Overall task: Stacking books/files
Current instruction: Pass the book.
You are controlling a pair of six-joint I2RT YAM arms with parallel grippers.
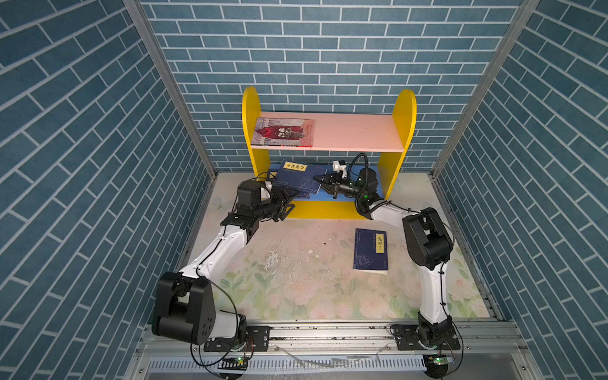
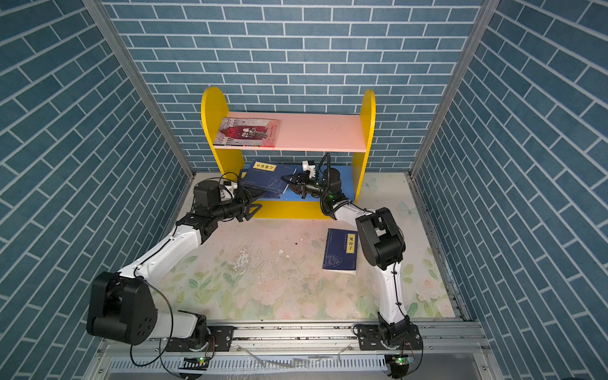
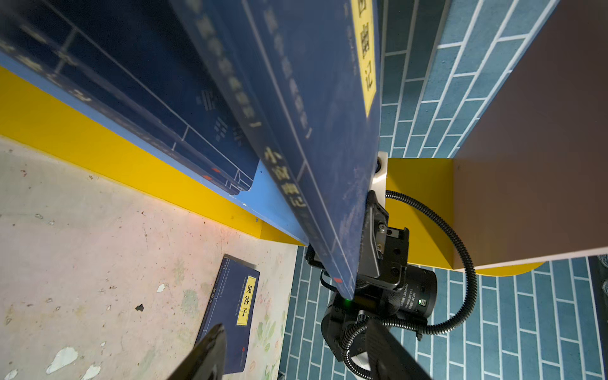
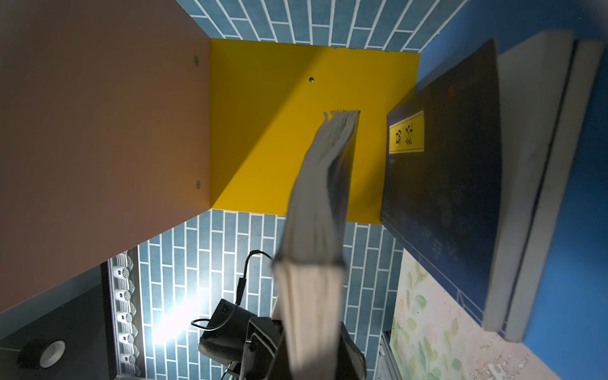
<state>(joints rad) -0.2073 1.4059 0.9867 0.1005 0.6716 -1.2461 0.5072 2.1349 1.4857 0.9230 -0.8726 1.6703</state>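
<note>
Found right jaws clamped on tilted navy book point(image 1: 296, 177), 12 o'clock, above stack point(image 4: 441, 184) on lower shelf point(image 3: 273, 204); left jaws open at its 8 o'clock. Noted loose navy book point(image 1: 371, 250) on counter point(image 1: 296, 263), 4 o'clock.

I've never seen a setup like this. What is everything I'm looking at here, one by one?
bookshelf: one, yellow sides, pink upper board, blue lower board; against the back wall
illustrated book: one, red-pink-grey; flat on the upper board
held navy book: one, navy with a yellow title strip; tilted above the lower board
flat navy books: apparently two, navy; stacked on the lower board
navy book on the table: one, navy; flat, near the right arm
table mat: one, pale floral, worn
walls: blue brick pattern; three sides
left gripper: black, open, empty; by the lower board's front
right gripper: black; shut on the held navy book
</note>
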